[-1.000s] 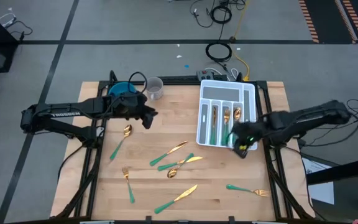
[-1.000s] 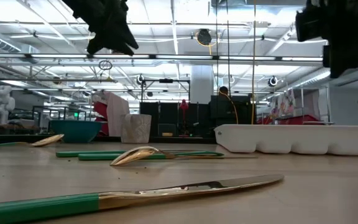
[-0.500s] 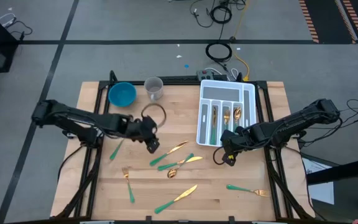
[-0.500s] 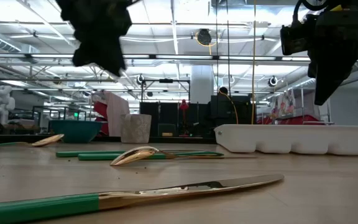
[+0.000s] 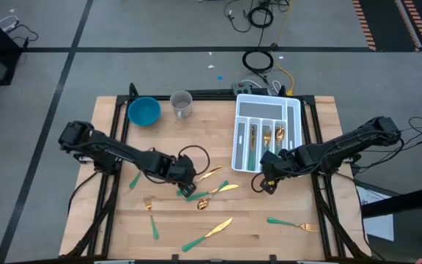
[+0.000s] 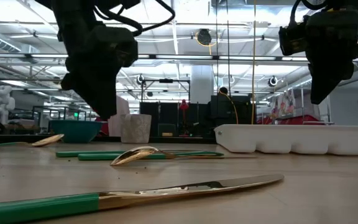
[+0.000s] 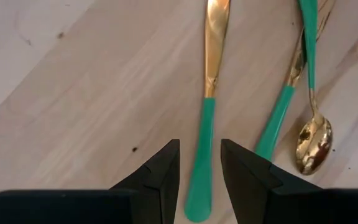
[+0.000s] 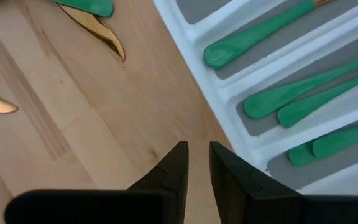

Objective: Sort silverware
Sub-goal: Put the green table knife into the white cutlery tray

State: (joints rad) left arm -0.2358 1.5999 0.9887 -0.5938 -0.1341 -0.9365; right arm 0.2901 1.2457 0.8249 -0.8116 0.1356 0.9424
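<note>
Several gold-headed, teal-handled pieces of silverware lie flat on the wooden table. My left gripper [image 5: 187, 178] hangs open over a knife [image 5: 200, 180] at mid-table. Its fingertips [image 7: 199, 143] stand on either side of the knife's teal handle [image 7: 199, 168]; in the low view the gripper [image 6: 104, 109] is clear of the table. A spoon [image 7: 312, 140] lies close beside the knife. My right gripper [image 5: 267, 185] hovers beside the near left corner of the white tray [image 5: 237, 143]. A narrow gap shows between its fingers [image 8: 197, 146], with nothing in it. More silverware lies in the tray's slots [image 8: 260, 37].
A blue bowl [image 5: 144, 111] and a cup [image 5: 182, 103] stand at the far left. Loose pieces lie near the front: a fork [image 5: 151, 214], a knife [image 5: 207, 235] and another fork [image 5: 293, 224]. A teal handle [image 5: 134, 178] lies by the left arm.
My left gripper has swung from beside the blue bowl toward the table's near right, sunk and tipped downward, and now hangs over the knife at mid-table. My right gripper has shifted a little from the tray's near edge toward the table's left and down, then kept still.
</note>
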